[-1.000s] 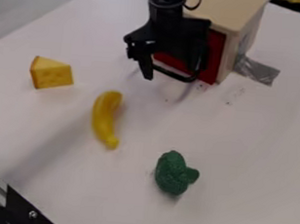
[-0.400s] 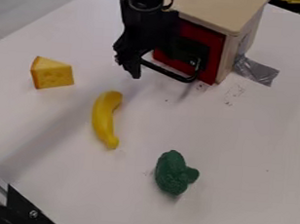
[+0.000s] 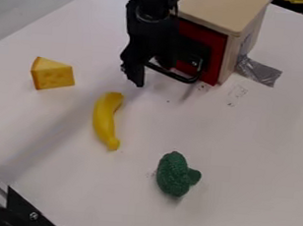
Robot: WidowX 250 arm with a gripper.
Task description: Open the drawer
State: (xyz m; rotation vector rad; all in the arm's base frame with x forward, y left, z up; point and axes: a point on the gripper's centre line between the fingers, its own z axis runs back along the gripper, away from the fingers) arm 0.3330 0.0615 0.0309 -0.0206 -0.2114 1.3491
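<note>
Gripper [image 3: 150,71], all black, shifted by the black loop handle [image 3: 184,79]; red drawer front [image 3: 216,52] hasn't budged. I can't tell if it's clenched.

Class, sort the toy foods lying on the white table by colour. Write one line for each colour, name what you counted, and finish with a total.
Yellow: 2 (cheese wedge, banana)
Green: 1 (broccoli)
Total: 3

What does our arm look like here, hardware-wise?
Black arm, rounded joint section up top, blocky angular housing below. Black jaws, the visible tip narrow and tapered. What looks like a thin black cable beside the joint.
</note>
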